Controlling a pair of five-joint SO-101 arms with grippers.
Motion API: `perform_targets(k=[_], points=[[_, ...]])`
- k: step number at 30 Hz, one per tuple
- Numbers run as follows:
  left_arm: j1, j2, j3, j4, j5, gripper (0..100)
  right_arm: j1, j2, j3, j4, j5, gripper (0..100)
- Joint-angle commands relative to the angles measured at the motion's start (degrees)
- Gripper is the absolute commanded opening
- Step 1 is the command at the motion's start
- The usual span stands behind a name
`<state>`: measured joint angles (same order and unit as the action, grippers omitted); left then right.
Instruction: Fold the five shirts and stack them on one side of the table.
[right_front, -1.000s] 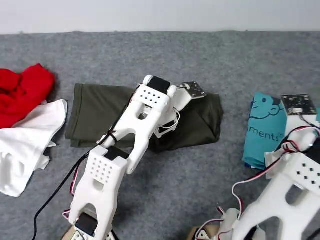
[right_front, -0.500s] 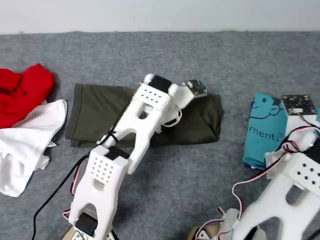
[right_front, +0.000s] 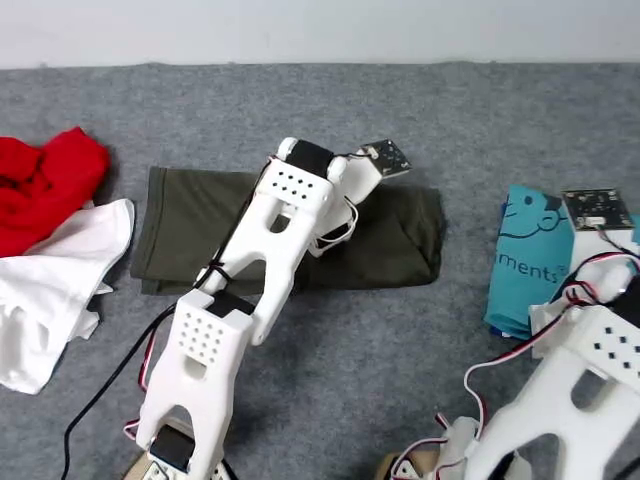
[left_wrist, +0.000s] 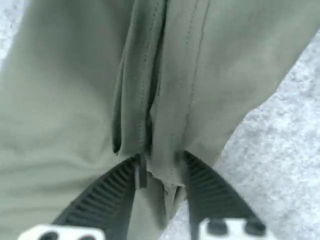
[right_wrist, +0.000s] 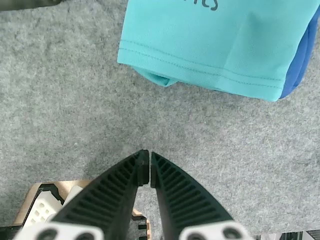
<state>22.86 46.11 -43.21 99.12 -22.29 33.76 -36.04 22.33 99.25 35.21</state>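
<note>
The olive shirt (right_front: 190, 225) lay at the centre of the grey counter (right_front: 400, 340), flattened into a long band running from 9 o'clock to 3 o'clock, with its 3 o'clock end bunched and doubled over. The left end effector (left_wrist: 159, 165) was clamped on a thick pleat of this fabric, which rose between its two halves near the shirt's middle. At 3 o'clock on the counter the teal shirt (right_front: 530, 260) rested as a folded packet on top of a blue shirt (right_wrist: 300, 60), of which only an edge could be seen. These two appeared to form the start of the stack. At 9 to 10 o'clock the red shirt (right_front: 45, 185) sat in a crumpled heap, touching the white shirt (right_front: 50, 290), which sprawled unfolded toward 8 o'clock. By this reading two shirts were finished, one was partway folded, and two were untouched, so the task was judged a little under half done. The olive band probably needed at least one further fold before being carried to the stack. The right end effector (right_wrist: 150, 160) was closed together on nothing, poised over bare counter just short of the teal packet. The left arm (right_front: 280, 240) stretched over the middle of the olive shirt and hid part of the fold line. The right arm (right_front: 580, 380) stood at 4 to 5 o'clock, close beside the stack, and might crowd any delivery to that side.
</note>
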Motion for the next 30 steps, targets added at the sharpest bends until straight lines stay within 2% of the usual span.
perform_targets(k=[1,7,11,15,16,19,24,28,30], points=[[-0.4,-1.1,-0.5,0.4,-0.4,16,0.7,-2.1,-0.6,-0.4,0.5,0.9],[0.4,-7.5,-5.1,1.5,-0.1,15,0.8,-2.2,-0.6,0.0,0.5,0.9],[4.0,-12.8,-1.6,1.5,-0.4,14,0.8,-2.2,-0.6,0.0,0.4,0.9],[7.4,-14.2,6.9,1.5,-3.3,1,0.8,-2.2,-0.6,0.0,0.2,0.9],[7.7,-14.2,9.7,1.3,-4.5,1,0.8,-2.2,-0.6,0.0,0.2,0.9],[7.2,-13.8,18.0,-1.9,-4.6,2,0.8,-2.2,-0.6,0.0,0.4,0.9],[1.5,-9.1,24.0,-9.9,-4.5,1,0.8,-2.2,-0.6,0.0,0.4,0.9],[-0.2,-6.8,23.7,-9.8,-4.5,1,0.8,-2.2,-0.6,-0.3,0.5,0.9],[0.1,-7.4,22.7,-7.1,-4.4,2,0.8,-2.2,-0.6,-0.4,0.5,0.9]])
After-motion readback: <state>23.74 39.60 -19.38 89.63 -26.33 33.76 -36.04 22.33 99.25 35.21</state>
